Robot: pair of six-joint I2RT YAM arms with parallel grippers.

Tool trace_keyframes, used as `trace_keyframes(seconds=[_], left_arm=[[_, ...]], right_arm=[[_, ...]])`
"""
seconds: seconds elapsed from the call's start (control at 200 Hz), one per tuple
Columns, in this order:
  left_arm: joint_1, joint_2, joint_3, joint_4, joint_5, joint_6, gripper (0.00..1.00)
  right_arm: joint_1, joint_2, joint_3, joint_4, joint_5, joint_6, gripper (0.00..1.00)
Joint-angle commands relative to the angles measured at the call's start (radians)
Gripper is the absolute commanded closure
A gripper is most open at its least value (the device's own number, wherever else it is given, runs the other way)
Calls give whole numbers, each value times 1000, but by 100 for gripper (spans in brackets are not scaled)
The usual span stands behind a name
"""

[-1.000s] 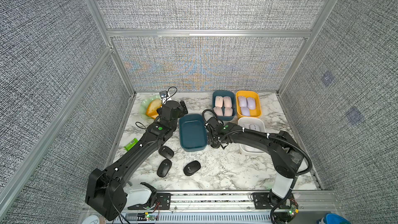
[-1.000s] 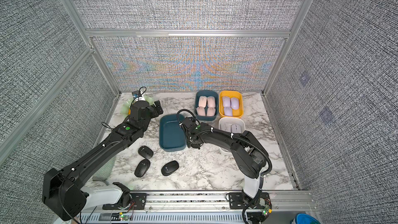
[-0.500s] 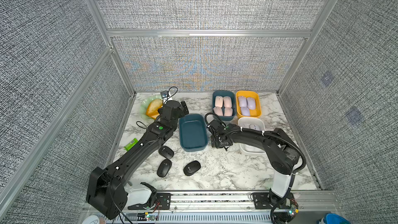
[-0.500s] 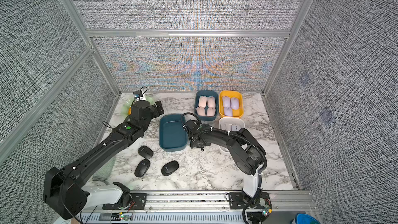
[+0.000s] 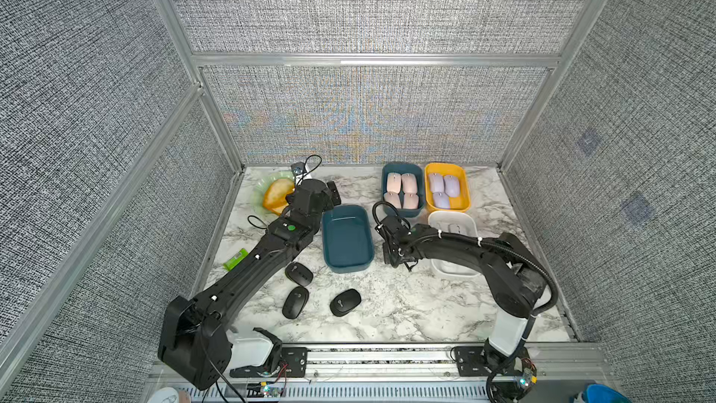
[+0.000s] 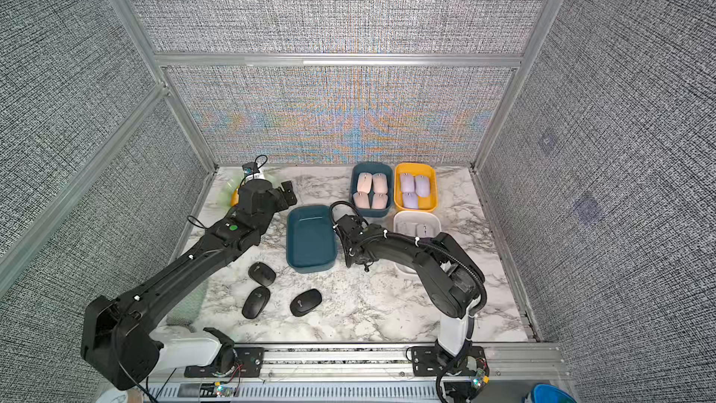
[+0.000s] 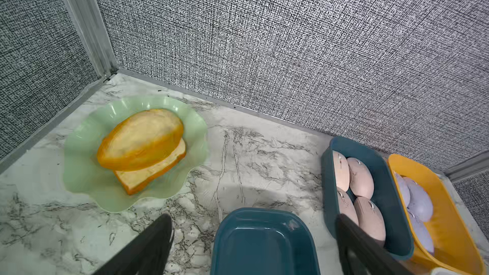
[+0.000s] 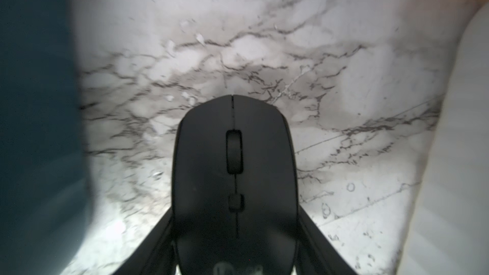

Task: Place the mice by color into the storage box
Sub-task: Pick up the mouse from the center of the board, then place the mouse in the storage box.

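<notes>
Mostly sorted: four pale pink oval mice [image 5: 401, 189] fill the teal plastic bin [image 5: 401, 166], lilac mice [image 5: 443, 188] the yellow bin [image 5: 445, 167], at the bench's [image 5: 407, 304] far edge. Three black mice [image 5: 295, 302] lie loose toward its front edge. A fourth black mouse [image 8: 232, 154] sits between the fingers of the right gripper [image 8: 234, 210], grip unclear, beside the empty dark-teal tray [image 5: 346, 242]. The left gripper [image 7: 252, 219] gapes, empty.
</notes>
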State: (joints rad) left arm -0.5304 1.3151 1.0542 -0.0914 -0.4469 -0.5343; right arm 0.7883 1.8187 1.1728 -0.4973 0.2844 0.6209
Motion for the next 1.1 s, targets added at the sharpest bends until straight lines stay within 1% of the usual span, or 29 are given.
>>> trace_keyframes(seconds=[0.0,0.125,0.215,0.32,0.415,0.54,0.735,0.911,1.006,1.096], left_arm=[[0,8,4,-14,-19,-2,4],[3,11,7,-20,-53,-1,4],[7,6,1,-12,-74,4,3],[18,14,-5,-9,-82,-1,3],[26,22,1,-20,-82,-13,3],[35,26,0,-28,-105,-24,3],[43,3,-6,-24,-102,-36,3],[45,-6,-6,-24,-108,-36,3],[49,-8,-5,-26,-109,-36,3],[52,-10,-5,-24,-104,-39,3]], right_arm=[[19,-30,14,-1,59,2,40],[57,-57,65,-43,105,-5,41],[100,-57,137,-68,126,-15,41],[142,-25,221,-53,117,-26,41],[156,60,324,-25,54,-33,41],[160,196,464,-24,58,-41,41],[148,369,614,27,67,-40,40],[132,520,766,19,66,-27,40],[129,587,842,-4,60,-32,40],[126,626,873,4,38,-33,40]])
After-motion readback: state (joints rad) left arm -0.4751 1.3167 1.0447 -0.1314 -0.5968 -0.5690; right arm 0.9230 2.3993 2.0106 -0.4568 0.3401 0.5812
